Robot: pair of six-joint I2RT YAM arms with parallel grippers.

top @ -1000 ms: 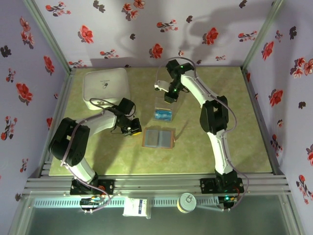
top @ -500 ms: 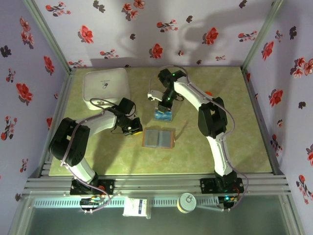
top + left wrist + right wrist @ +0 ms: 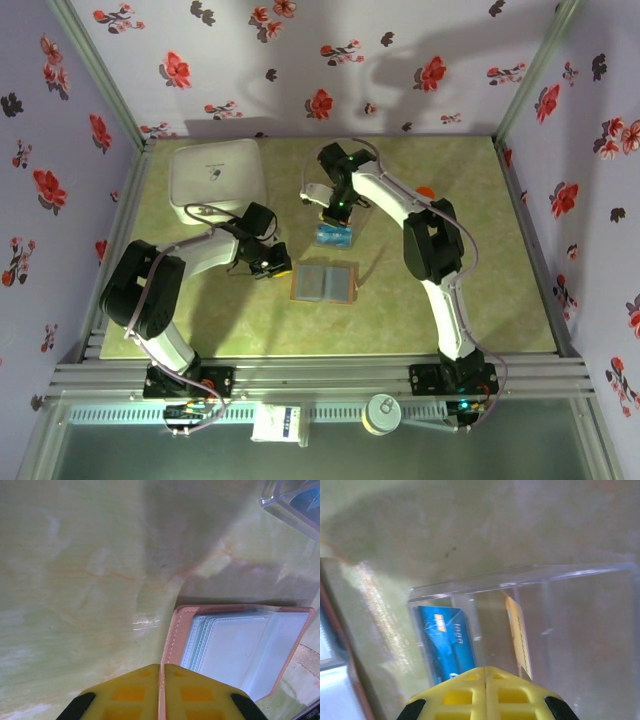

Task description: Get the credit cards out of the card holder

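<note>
Two claws shut: left claw (image 3: pixel 160 672) empty by card holder (image 3: pixel 235 645) at 9 o'clock edge; right claw (image 3: pixel 485 675) empty over clear box (image 3: pixel 520 577) at 12 o'clock, credit card (image 3: pixel 445 640) inside.

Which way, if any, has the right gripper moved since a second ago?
Yes: right gripper moved down and back toward the robot's base, over the clear rectangular plastic box.
</note>
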